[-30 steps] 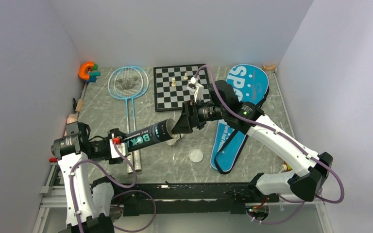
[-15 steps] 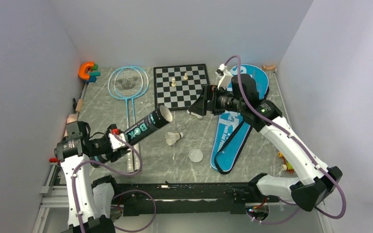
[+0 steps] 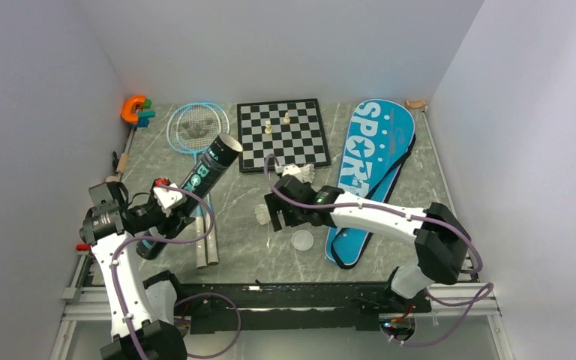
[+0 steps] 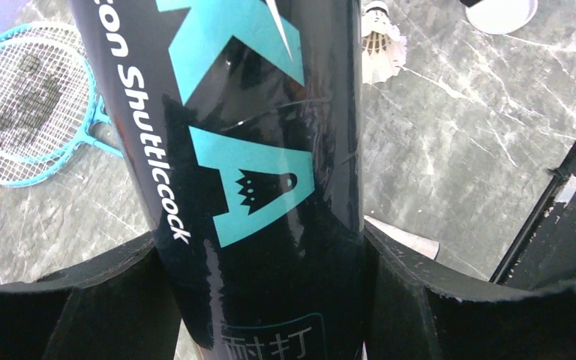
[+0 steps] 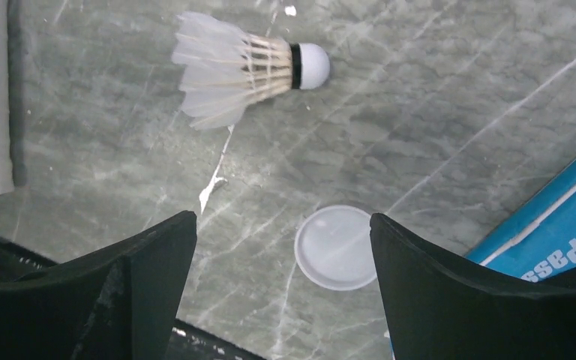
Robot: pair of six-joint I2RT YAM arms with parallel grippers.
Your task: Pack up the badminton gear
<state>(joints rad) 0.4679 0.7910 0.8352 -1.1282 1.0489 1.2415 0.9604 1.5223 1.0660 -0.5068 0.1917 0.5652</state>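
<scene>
While the left tool [image 4: 261, 247] is clamped on the lower part of the black lettered tube [image 3: 211, 166], one finger on each side of it, the tube slants up off the surface [image 3: 255, 262]. Taking twelve o'clock as the far wall in the overhead view, its open mouth points toward one o'clock and sits close to the chessboard's [image 3: 281, 135] nine-o'clock edge.

Two light-blue rackets [image 3: 197, 127] lie side by side. Their heads are at eleven o'clock on the surface and their white handles run down toward six o'clock, ending just beside the tube's lower end.

The right tool [image 5: 281, 225] hangs over the middle of the surface with its jaws spread wide and nothing between them. One white shuttlecock [image 5: 240, 67] lies on its side at about nine o'clock of that tool in the overhead view, apart from both fingers. A round white lid [image 5: 335, 247] lies flat on the surface at five o'clock of the tool, near the bag's narrow end. A second shuttlecock [image 3: 298, 172] rests at the chessboard's five-o'clock corner, between the board and the bag.

The blue "SPORT" bag [image 3: 367, 165] lies flat at three o'clock on the surface, its wide end toward twelve and its narrow end toward six. The chessboard sits at twelve o'clock with two pale pieces [image 3: 268, 126] standing on it. An orange C-shaped toy [image 3: 133, 109] lies in the far ten-o'clock corner.
</scene>
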